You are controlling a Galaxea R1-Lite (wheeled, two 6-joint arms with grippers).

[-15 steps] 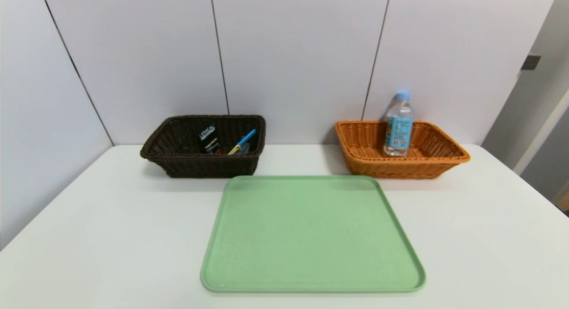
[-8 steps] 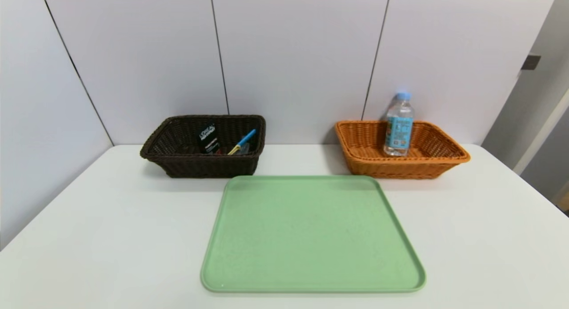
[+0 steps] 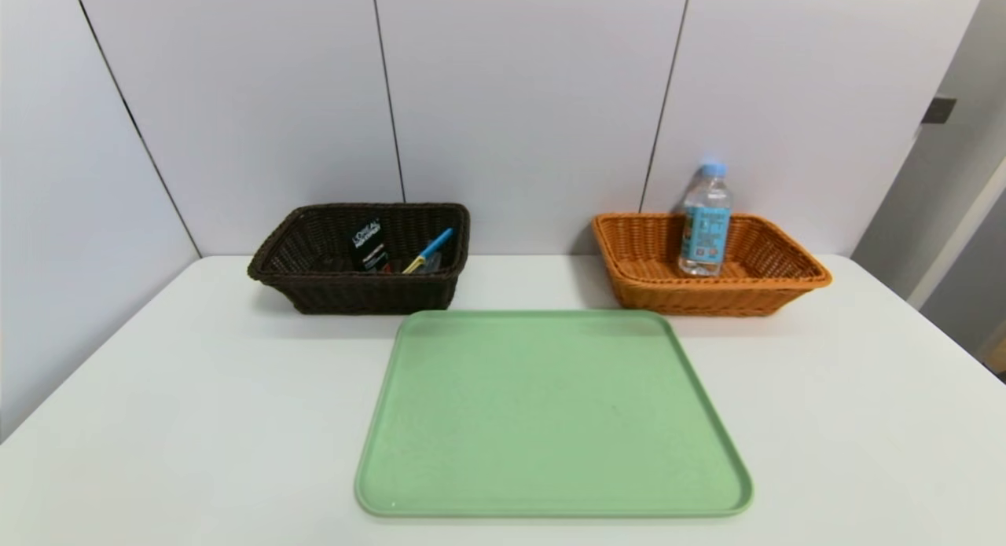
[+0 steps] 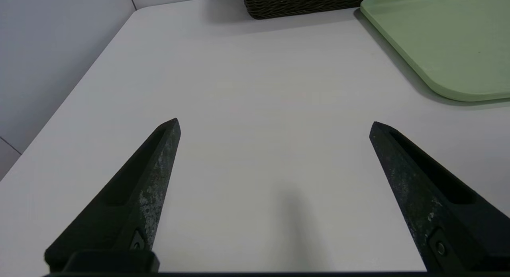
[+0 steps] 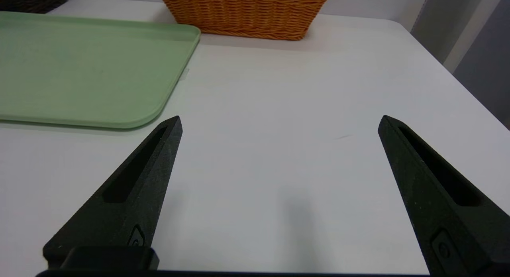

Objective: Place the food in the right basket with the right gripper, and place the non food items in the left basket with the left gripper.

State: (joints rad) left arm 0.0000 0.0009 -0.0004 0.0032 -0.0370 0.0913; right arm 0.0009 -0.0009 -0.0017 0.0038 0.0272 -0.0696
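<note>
The dark brown left basket [image 3: 291, 251] stands at the back left and holds a black L'Oreal pack [image 3: 368, 245] and a blue and yellow pen [image 3: 429, 251]. Inside the orange right basket [image 3: 794, 275] at the back right stands an upright water bottle [image 3: 705, 224] with a blue label. Both arms are out of the head view. My left gripper [image 4: 274, 123] hangs open over bare table near the front left, nothing between its fingers. My right gripper [image 5: 279, 119] is open too, over bare table at the front right, empty.
A green tray [image 3: 550, 412] lies in the middle of the white table [image 3: 196, 389] with nothing on it. Grey wall panels rise right behind the baskets. The table's right edge [image 5: 458, 77] drops off beside the right gripper.
</note>
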